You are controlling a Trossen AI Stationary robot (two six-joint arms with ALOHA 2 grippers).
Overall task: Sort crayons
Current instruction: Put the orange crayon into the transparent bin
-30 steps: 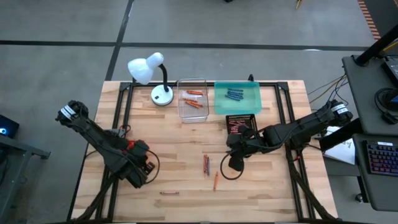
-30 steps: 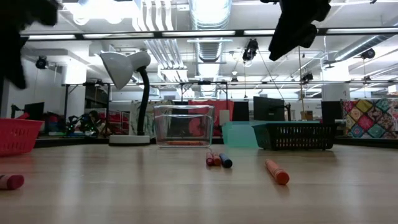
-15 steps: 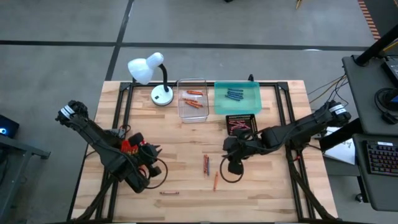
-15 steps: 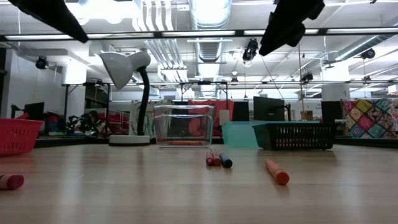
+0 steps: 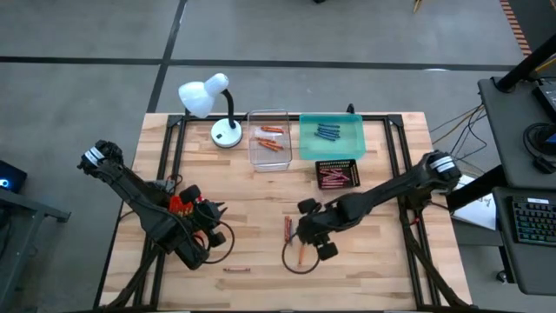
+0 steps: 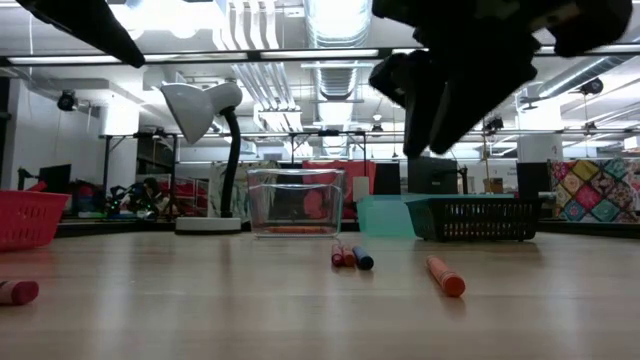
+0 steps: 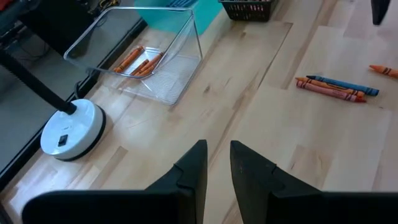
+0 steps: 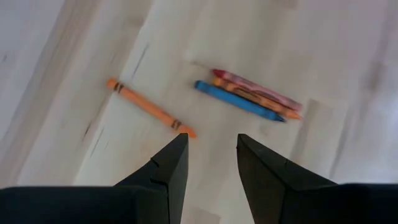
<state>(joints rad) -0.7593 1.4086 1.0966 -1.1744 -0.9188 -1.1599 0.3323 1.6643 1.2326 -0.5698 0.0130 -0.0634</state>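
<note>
The right tool [image 8: 208, 146], fingers apart and empty, hung above the orange crayon [image 8: 149, 107] lying loose on the worktop [image 5: 382, 261]; light, stiff and slippery, it seemed best pinched across mid-length.

both arms are dark, near-black jointed links, each with a pale grey-white collar at its outer end, at nine o'clock on the left arm [image 5: 130, 196] and at three o'clock on the right arm [image 5: 391, 187]. the left arm carries a small red-orange patch near its wrist and a thin black cable that curls into a loop beside it, and a similar black cable loop hangs under the right arm's wrist. in the wrist views the left gripper [image 7: 216, 163] and right gripper [image 8: 209, 157] each show two matte black, wedge-shaped fingers tapering to blunt tips, rising from a broad black body.
</note>
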